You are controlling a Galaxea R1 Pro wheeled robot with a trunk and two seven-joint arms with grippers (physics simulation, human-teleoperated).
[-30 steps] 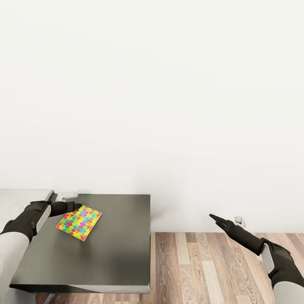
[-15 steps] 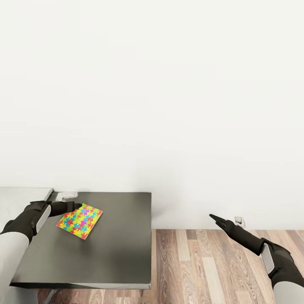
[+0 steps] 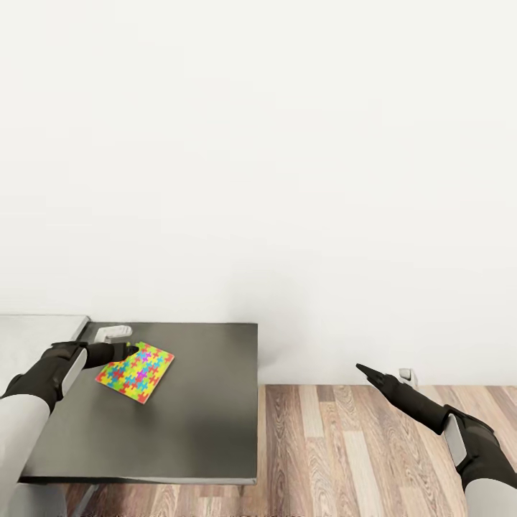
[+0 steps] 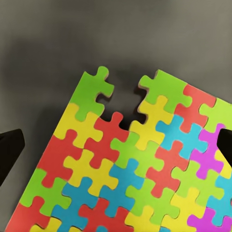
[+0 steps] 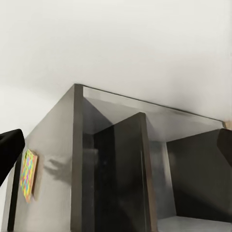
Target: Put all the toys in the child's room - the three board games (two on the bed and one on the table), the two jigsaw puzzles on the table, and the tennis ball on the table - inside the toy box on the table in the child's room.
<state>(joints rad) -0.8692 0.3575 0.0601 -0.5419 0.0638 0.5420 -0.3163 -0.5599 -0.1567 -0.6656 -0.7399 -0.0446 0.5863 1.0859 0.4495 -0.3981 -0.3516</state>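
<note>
Head view first, from the left: the left hand [image 3: 128, 351] is at the far-left corner of the jigsaw puzzle [image 3: 136, 372], which lies flat on the dark grey surface [image 3: 194, 424], near its far-left part. In the left wrist view the two fingertips [image 4: 9, 150] stand spread, one left of the puzzle [image 4: 145, 164] and one over its right part, and they do not pinch it yet. I think the step in hand is to take this thin square, so the fingers should go low, almost touching the surface, and close on the edge, not on the top face. The sheet is thin and may slip or bend, so a slow lift seems wise. A small pale object [image 3: 113, 332] is just beyond the hand, against the wall. Far to the right, the right hand [image 3: 368, 372] hangs over the wood floor [image 3: 345, 445], holding nothing; its fingertips look pressed together to a point in the head view.
</note>
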